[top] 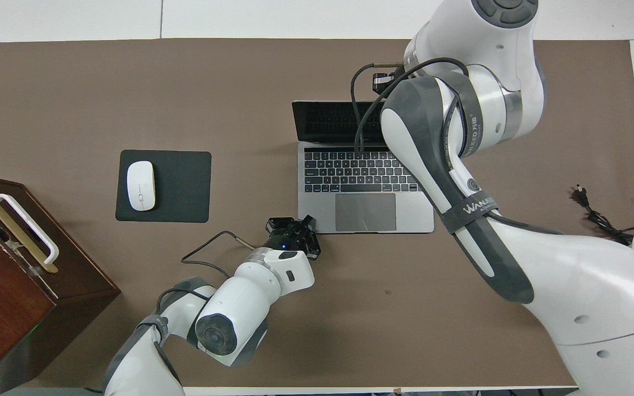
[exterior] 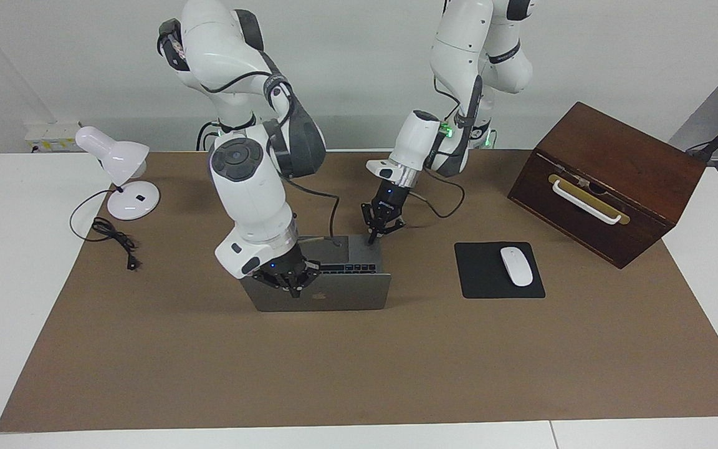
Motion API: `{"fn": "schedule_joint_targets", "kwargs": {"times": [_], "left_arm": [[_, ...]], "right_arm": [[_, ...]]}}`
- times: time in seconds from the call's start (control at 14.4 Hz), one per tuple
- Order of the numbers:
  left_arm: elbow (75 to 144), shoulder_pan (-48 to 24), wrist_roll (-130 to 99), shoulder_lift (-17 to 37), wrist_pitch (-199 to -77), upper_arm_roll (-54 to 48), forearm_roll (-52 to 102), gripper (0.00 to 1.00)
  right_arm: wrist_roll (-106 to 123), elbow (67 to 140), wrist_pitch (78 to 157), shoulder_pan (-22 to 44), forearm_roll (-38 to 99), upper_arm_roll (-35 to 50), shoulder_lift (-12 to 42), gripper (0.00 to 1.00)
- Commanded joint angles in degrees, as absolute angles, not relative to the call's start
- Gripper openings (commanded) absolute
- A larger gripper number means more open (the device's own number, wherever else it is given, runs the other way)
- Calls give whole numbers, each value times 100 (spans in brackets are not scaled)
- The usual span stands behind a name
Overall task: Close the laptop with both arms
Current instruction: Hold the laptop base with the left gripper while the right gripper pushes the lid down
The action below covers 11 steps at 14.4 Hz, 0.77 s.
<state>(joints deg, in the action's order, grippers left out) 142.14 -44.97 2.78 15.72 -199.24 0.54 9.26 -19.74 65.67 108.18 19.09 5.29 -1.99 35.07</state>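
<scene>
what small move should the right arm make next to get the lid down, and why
Probably keep pushing the lid toward the keyboard. The right gripper, shut, sits at the top edge of the laptop lid, which is partly open, while the shut left gripper presses the base corner nearest the robots.

One laptop [exterior: 334,293], one mouse [exterior: 516,266], one mouse pad [exterior: 480,274], one lamp [exterior: 119,168], one wooden box [exterior: 614,168], two arms [exterior: 253,187].

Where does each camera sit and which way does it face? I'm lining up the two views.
Facing view: high across the table, facing the robots; both arms show in large part, right tool at the laptop lid, left tool at its base.
Overhead view: above the robots' end, looking down; arms enter from below.
Shared: laptop, mouse, wooden box, half a turn apart.
</scene>
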Motion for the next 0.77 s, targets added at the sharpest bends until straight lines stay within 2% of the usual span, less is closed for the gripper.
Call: {"fn": "schedule_joint_targets", "kwargs": {"times": [0.0, 0.21, 0.7], "left_arm": [[14291, -4702, 413, 1670, -20057, 149, 1002, 0], [14352, -4702, 422, 1670, -20057, 149, 1002, 0], [14528, -4685, 562, 1652, -20048, 149, 1002, 0]], "right_arm": [[-1995, 6820, 10741, 1854, 624, -141, 3313, 0], [-1995, 6855, 10600, 1837, 624, -141, 3287, 0], [-2048, 6917, 9529, 1662, 1274, -141, 3155, 0]]}}
